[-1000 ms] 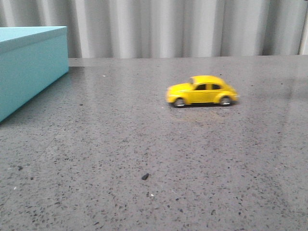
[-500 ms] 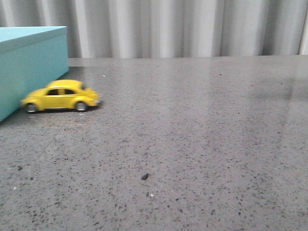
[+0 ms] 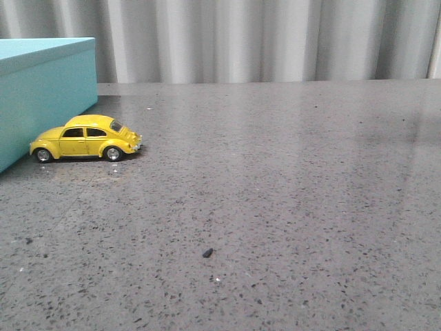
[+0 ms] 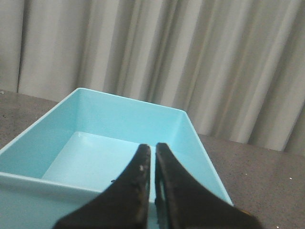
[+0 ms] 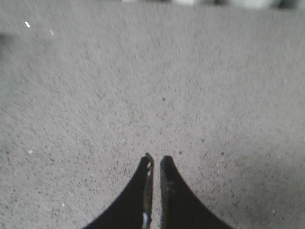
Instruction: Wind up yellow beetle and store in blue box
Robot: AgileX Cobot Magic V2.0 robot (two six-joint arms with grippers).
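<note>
Moved since earlier: the yellow beetle (image 3: pixel 85 138) was mid-table a second ago; half a second ago it had reached the box, and it now sits sharp and unblurred there.
Front view, surface: a grey speckled table (image 3: pixel 275 207) with a small dark fleck (image 3: pixel 207 253), closed off behind by a pale pleated curtain (image 3: pixel 241 38).
Front view, beetle: on its wheels, side-on, one end against or just beside the wall of the blue box (image 3: pixel 41 89) (contact cannot be told).
Left wrist view, box: seen from above it is open, no lid on it, its pale floor bare.
Left wrist view, tool: the left gripper (image 4: pixel 152 152) hangs over the box's near wall, jaws nearly together, holding nothing.
Right wrist view, surface: only speckled table.
Right wrist view, tool: the right gripper (image 5: pixel 155 162) has its jaws a narrow slit apart, nothing between them.
</note>
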